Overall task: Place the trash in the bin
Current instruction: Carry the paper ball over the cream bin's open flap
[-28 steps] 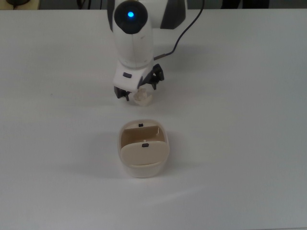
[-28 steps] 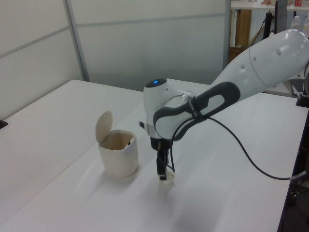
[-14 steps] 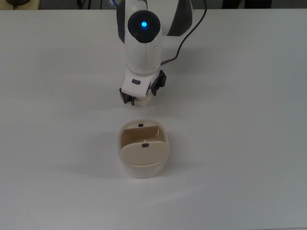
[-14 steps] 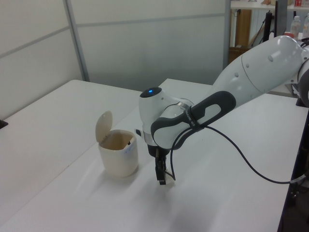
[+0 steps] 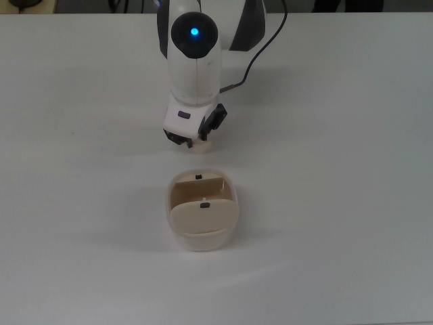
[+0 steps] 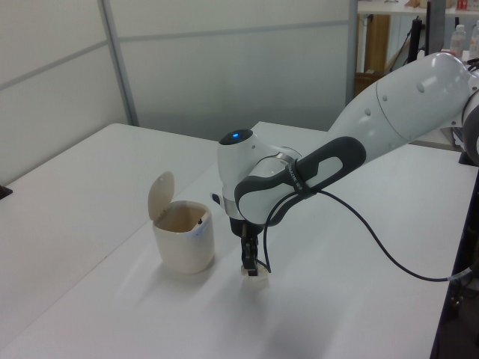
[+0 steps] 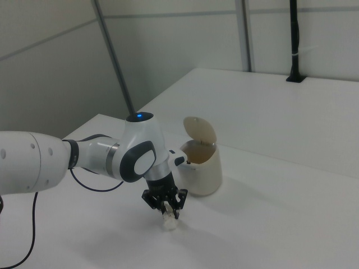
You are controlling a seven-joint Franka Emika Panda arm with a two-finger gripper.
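Near the bin (image 5: 203, 217), whose flap stands open, the tool (image 5: 194, 140) pinches the trash (image 5: 201, 144) on the tabletop (image 5: 338, 169).

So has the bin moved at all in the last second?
No. In the top view the bin sits at the same spot on the table, flap still open; only the gripper above it has shifted around the paper wad.

Trash (image 5: 201, 145) mostly hidden under arm (image 5: 194, 61).
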